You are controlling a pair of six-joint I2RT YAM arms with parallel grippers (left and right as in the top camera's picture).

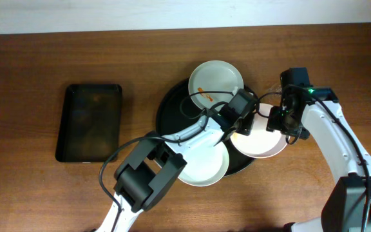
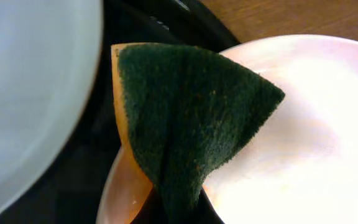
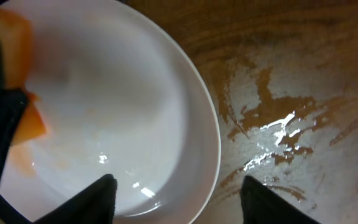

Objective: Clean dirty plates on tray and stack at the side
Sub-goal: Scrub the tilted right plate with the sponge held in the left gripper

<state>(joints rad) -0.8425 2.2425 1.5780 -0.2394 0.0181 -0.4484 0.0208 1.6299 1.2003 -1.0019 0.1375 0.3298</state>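
Observation:
Three white plates lie on the round black tray (image 1: 170, 106). The far plate (image 1: 215, 80) carries an orange smear; the near plate (image 1: 201, 164) sits under my left arm. My left gripper (image 1: 235, 122) is shut on a green-and-orange sponge (image 2: 191, 118), which presses on the left part of the right plate (image 1: 263, 138); faint orange streaks show on that plate (image 3: 117, 106) beside the sponge (image 3: 18, 68). My right gripper (image 3: 176, 190) is open at that plate's right edge. One finger (image 3: 98, 196) is over the plate and the other over the table, with the rim between them untouched.
A smaller rectangular black tray (image 1: 89, 122) lies at the left of the wooden table. Wet brownish smears (image 3: 278, 118) mark the table just right of the right plate. The right plate overhangs the round tray's right rim.

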